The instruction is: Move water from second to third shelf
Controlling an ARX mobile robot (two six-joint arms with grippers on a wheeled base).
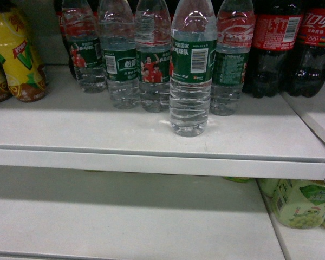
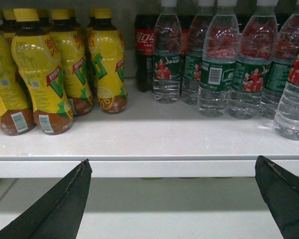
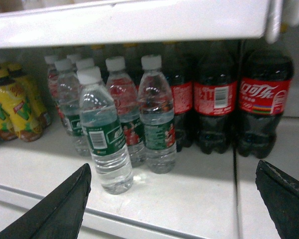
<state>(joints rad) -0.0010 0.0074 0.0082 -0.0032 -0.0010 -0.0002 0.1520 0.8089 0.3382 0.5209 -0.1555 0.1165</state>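
One water bottle [image 1: 190,70] with a green barcode label stands alone near the front of a white shelf [image 1: 86,127]; several like it form a row behind [image 1: 119,59]. The right wrist view has this front bottle [image 3: 105,144] just left of centre, beyond the left fingertip. My right gripper [image 3: 173,169] is open with nothing in it, short of the shelf edge. My left gripper [image 2: 172,167] is also open and empty, facing the shelf's front lip, with the water bottles [image 2: 217,74] up to its right. Neither gripper shows in the head view.
Yellow drink bottles [image 2: 45,74] crowd the shelf's left end, and dark cola bottles [image 1: 276,43] with red labels stand at the right. A lower shelf [image 1: 124,216] lies beneath, with pale green bottles [image 1: 303,203] at its right. Another shelf edge [image 3: 129,22] hangs above the water.
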